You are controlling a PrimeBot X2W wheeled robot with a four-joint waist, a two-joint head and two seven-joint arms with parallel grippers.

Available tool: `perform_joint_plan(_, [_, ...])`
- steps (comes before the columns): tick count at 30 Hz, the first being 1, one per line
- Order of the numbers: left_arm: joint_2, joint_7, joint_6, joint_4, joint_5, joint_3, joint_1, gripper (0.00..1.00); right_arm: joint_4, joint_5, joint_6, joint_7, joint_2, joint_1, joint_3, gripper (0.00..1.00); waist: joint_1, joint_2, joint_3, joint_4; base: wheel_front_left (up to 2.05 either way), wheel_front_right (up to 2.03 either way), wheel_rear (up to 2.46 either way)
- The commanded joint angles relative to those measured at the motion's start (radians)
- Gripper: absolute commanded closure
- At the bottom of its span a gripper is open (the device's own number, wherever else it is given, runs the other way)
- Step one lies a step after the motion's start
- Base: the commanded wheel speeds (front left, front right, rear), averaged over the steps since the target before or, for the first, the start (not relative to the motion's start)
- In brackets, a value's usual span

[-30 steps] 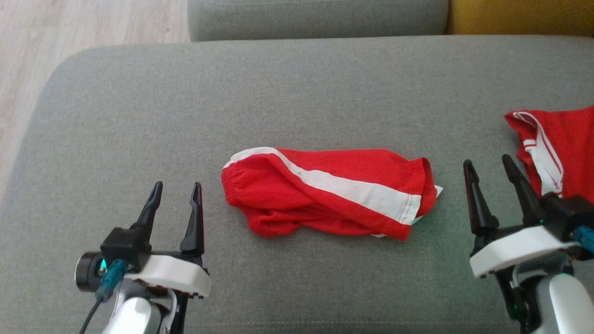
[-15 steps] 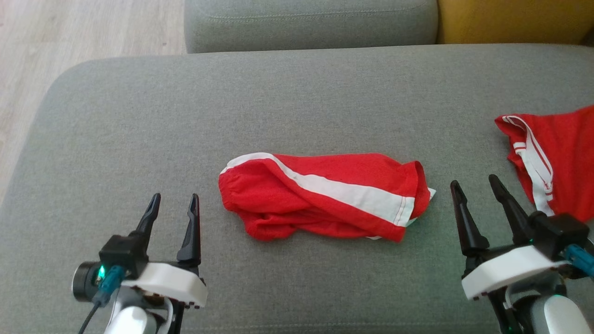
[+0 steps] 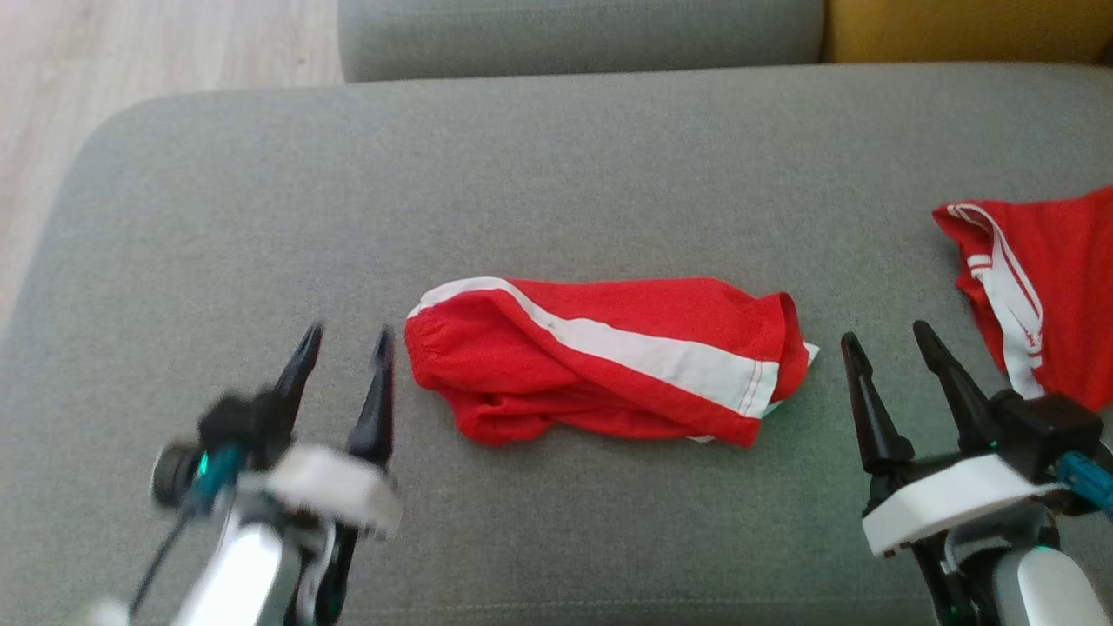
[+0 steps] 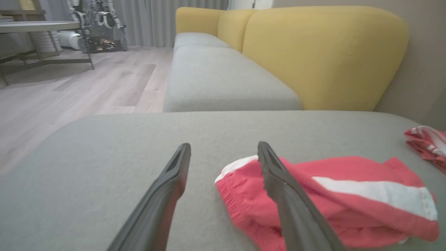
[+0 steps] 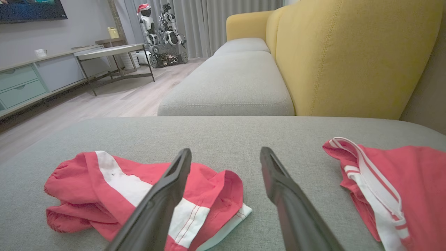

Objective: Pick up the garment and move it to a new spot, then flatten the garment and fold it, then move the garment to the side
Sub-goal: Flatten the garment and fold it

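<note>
We see the crumpled red fabric garment with a broad white stripe [image 3: 609,361] lying near the middle of the wide grey fabric sofa cushion [image 3: 556,174]. It stretches sideways, its gathered elastic end toward our left and its hemmed end toward our right. A white corner pokes out from under the hemmed end.

The left end effector [image 3: 349,330] hovers just beside the gathered end and is blurred in the head view. Its two dark fingers are apart with nothing between them. In the left wrist view one finger overlaps the garment's edge, though we cannot tell whether it touches the cloth.

The right end effector [image 3: 884,332] stands near the hemmed end with a strip of bare cushion between them, its fingers likewise spread and holding nothing. To its right, a second red garment with white trim [image 3: 1052,287] lies on the same cushion, well apart from the first. Beyond the cushion we see a yellow upholstered backrest [image 5: 348,59] and a pale wooden floor [image 3: 130,52].
</note>
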Motion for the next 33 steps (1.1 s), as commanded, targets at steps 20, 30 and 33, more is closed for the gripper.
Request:
perform_joint_plan(20, [-0.061, 0.369, -0.221, 0.549, -0.199, 0.012, -0.506, 0.0, 0.002, 0.03, -0.001, -0.021, 0.001, -0.105, 0.047, 0.0, 0.0, 0.0, 0.129, -0.128, 0.0, 0.0, 0.0])
perform_joint_plan(30, [-0.05, 0.33, -0.232, 0.614, -0.171, -0.028, -0.518, 1.0, 0.01, 0.037, -0.001, -0.02, 0.004, -0.107, 0.044, 0.0, 0.0, 0.0, 0.122, -0.117, 0.0, 0.0, 0.0])
perform_joint_plan(33, [-0.04, 0.252, -0.209, 0.584, -0.135, -0.034, -0.522, 1.0, 0.009, 0.038, -0.001, -0.019, 0.004, -0.105, 0.042, 0.0, 0.0, 0.0, 0.117, -0.11, 0.0, 0.0, 0.0])
